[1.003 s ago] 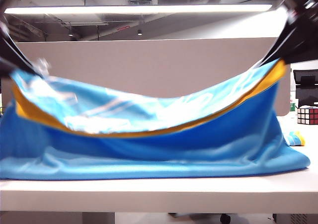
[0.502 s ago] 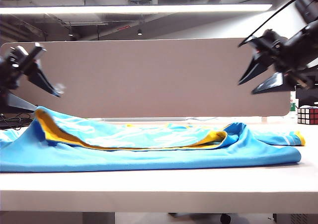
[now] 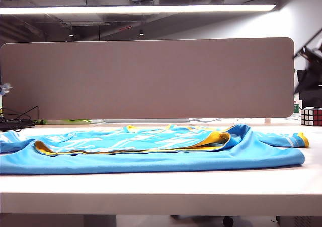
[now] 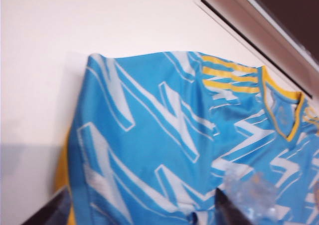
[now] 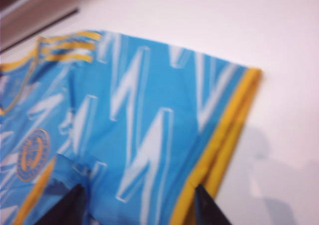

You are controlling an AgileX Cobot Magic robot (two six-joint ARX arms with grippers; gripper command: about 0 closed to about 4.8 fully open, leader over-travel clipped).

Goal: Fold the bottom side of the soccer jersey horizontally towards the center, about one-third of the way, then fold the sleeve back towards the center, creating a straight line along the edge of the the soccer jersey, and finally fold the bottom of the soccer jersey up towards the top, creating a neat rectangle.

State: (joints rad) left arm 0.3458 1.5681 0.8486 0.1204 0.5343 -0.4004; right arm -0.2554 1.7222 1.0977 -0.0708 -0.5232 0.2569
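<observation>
You see only dark fingertip stubs of each gripper: the left gripper [image 4: 134,212] and right gripper [image 5: 137,205] hover spread apart, holding nothing, over the jersey [image 3: 151,149], which lies flat on the table [image 3: 161,192], long axis left to right, its far edge visible.

A long white flat-topped counter [image 3: 161,192] runs across the whole exterior view. Behind it stands a wide grey-beige fabric partition panel with rounded corners [image 3: 151,78], upright along the counter's far edge. At the far right, near the panel's end, a multicoloured puzzle cube with black edges [image 3: 311,117] sits on the counter. At the far left, black cables [image 3: 17,120] loop beside the panel. A long fluorescent ceiling light [image 3: 141,8] glows overhead.
</observation>
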